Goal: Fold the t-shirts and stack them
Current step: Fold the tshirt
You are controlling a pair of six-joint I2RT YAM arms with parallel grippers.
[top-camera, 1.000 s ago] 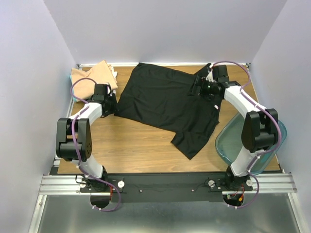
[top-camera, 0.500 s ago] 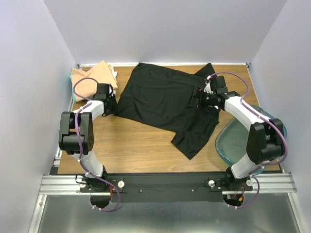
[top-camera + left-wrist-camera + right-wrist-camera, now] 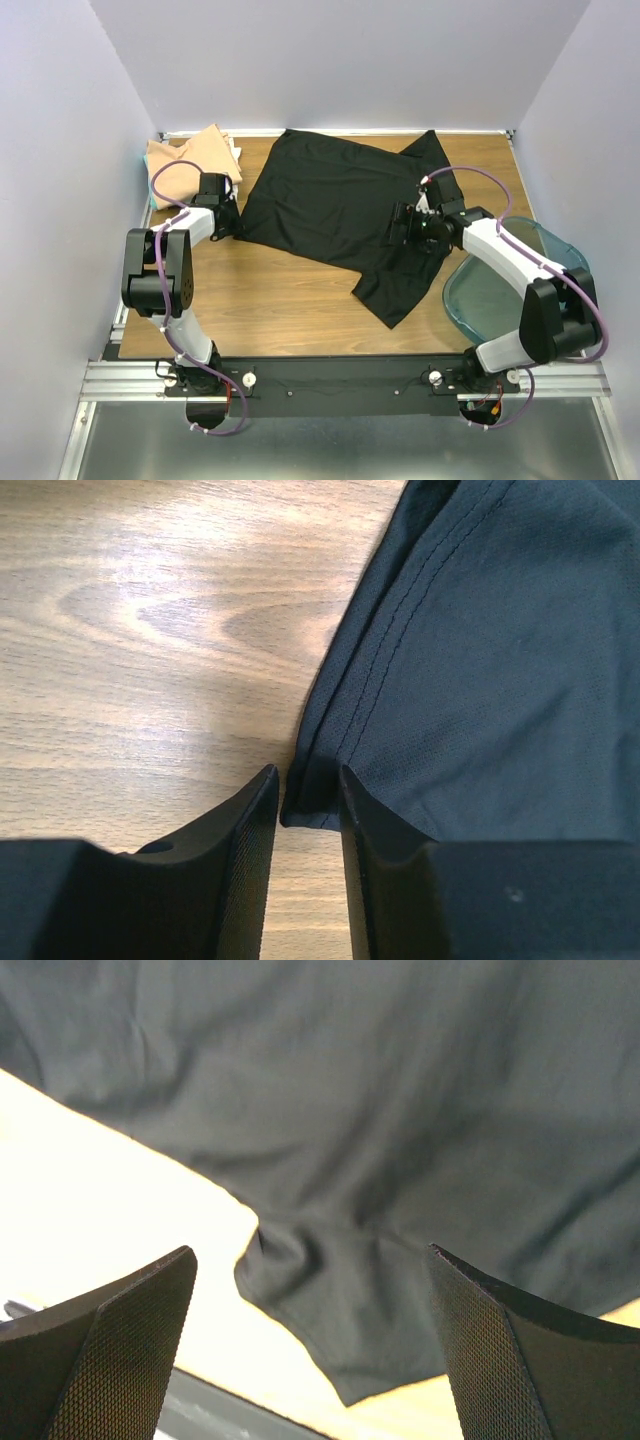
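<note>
— Where is the black t-shirt [image 3: 330, 200] lying?
— It is lying spread across the bench [image 3: 280, 290], beside the tan t-shirt [image 3: 190, 155] at the far left.
— What is changing?
— The right fingers [image 3: 120, 1340], gaping wide, are pulling nearer over its right side. The left fingers [image 3: 250, 860] are narrowing around its left hem corner, not yet pinching.

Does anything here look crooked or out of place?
The black t-shirt lies skewed and rumpled on the table, one corner pointing toward the teal bin. The tan shirts are a loose heap far left.
</note>
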